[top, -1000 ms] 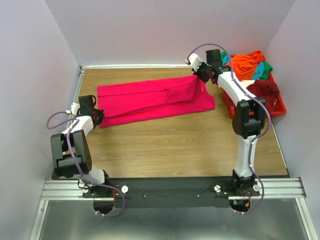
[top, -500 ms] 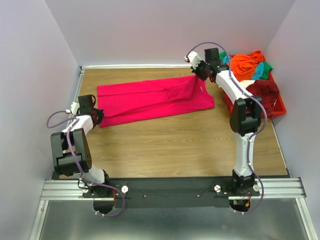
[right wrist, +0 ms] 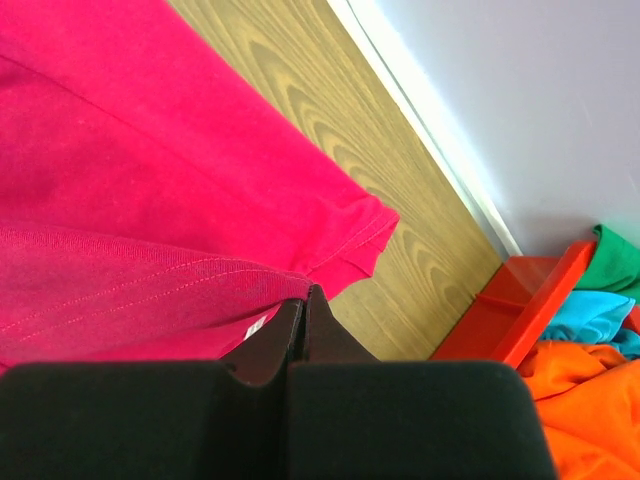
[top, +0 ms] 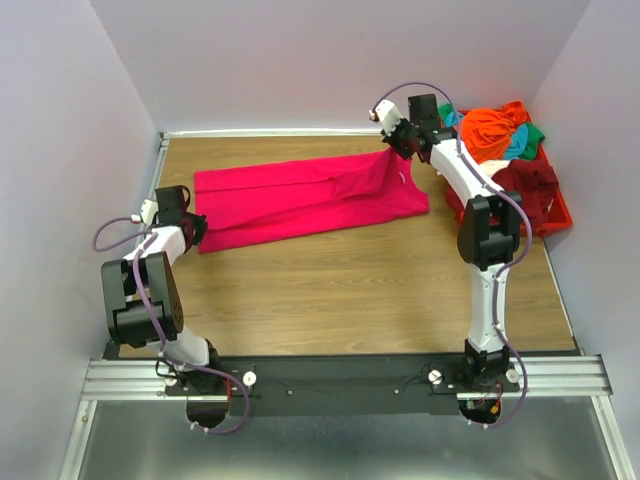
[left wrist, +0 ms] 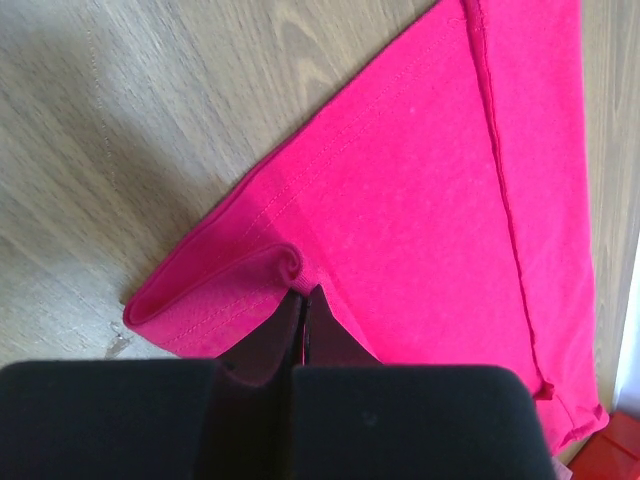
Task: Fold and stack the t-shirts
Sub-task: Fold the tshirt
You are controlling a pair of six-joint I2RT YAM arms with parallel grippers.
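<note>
A magenta t-shirt (top: 300, 198) lies stretched across the far half of the wooden table. My left gripper (top: 196, 236) is shut on its near-left hem corner, seen in the left wrist view (left wrist: 285, 268), with the gripper (left wrist: 303, 295) pinching a small roll of cloth. My right gripper (top: 394, 152) is shut on the shirt's far-right edge and holds it slightly raised; in the right wrist view the gripper (right wrist: 304, 293) clamps a fold of the shirt (right wrist: 150, 290). Orange (top: 495, 128), teal, green and dark maroon (top: 525, 178) shirts are piled at the far right.
A red plastic bin (top: 556, 215) holds the piled shirts at the table's far right, against the wall; it also shows in the right wrist view (right wrist: 515, 300). Walls close in the table on the left, back and right.
My right gripper has drawn a little toward the far wall with the shirt's edge. The left gripper has shifted slightly, still holding its corner.
</note>
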